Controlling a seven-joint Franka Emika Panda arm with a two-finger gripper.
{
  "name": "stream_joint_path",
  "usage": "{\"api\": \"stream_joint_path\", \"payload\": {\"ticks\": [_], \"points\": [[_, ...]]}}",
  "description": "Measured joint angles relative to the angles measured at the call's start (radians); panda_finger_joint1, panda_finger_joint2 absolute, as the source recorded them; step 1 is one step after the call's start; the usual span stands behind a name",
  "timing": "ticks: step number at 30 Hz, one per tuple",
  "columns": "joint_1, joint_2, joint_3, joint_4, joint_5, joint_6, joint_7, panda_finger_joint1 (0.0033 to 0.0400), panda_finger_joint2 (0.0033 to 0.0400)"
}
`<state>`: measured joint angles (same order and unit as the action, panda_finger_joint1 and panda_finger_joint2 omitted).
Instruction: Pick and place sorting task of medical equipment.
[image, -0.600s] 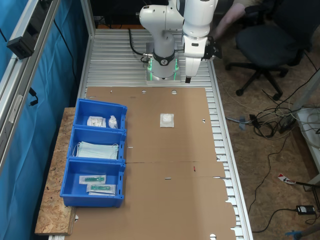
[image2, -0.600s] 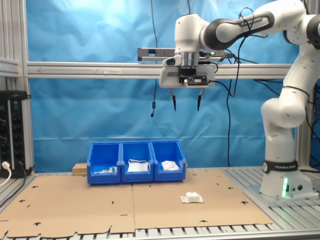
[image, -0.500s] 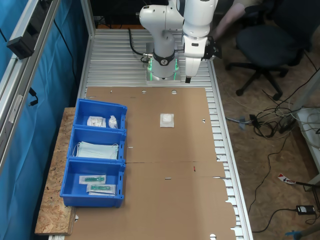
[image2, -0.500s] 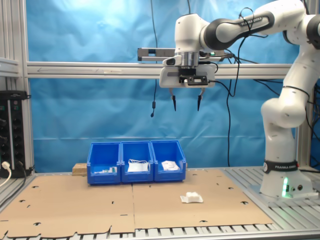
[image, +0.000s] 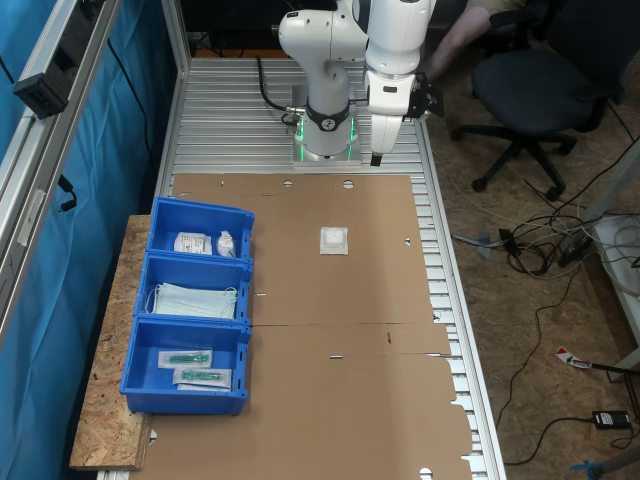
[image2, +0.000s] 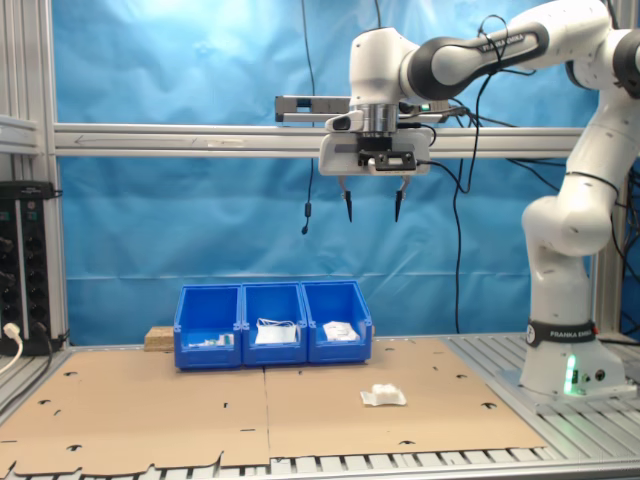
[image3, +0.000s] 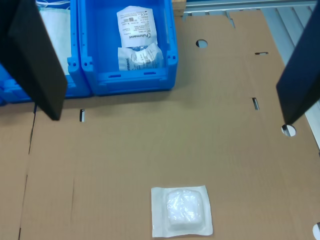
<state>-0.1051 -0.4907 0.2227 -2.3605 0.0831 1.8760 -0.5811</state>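
Tool (image2: 371, 206) up high, jaws spread wide, nothing between them, fingers (image3: 37, 60) pointing down. Row of 3 blue bins (image2: 273, 324) sits on the cardboard sheet (image: 330, 330) over the table, well below tool, farther from the arm base (image: 325, 130) than the tool. Nearest bin (image3: 127, 50) has white pkts in it. Sealed white packet (image3: 181, 211) w/ round pad lies flat on the cardboard, roughly under the tool, apart from the bins; also seen in both exterior views (image: 334, 240) (image2: 383, 396).
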Motion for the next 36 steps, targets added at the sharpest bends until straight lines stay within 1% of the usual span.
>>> {"api": "stream_joint_path", "payload": {"ticks": [19, 24, 28, 31, 34, 35, 36], "points": [[0.000, -0.002, 0.000, 0.000, 0.000, 0.000, 0.000, 0.0400, 0.0400], [0.000, -0.014, 0.000, -0.008, 0.000, 0.000, 0.000, 0.0400, 0.0400], [0.000, -0.033, 0.000, -0.029, 0.000, 0.003, 0.000, 0.0400, 0.0400], [0.000, -0.050, 0.000, -0.055, 0.000, 0.014, 0.000, 0.0400, 0.0400], [0.000, -0.064, 0.000, -0.091, 0.000, 0.040, 0.000, 0.0400, 0.0400], [-0.002, -0.072, -0.001, -0.118, 0.000, 0.063, -0.001, 0.0400, 0.0400], [-0.004, -0.075, -0.001, -0.133, 0.000, 0.076, -0.002, 0.0400, 0.0400]]}}
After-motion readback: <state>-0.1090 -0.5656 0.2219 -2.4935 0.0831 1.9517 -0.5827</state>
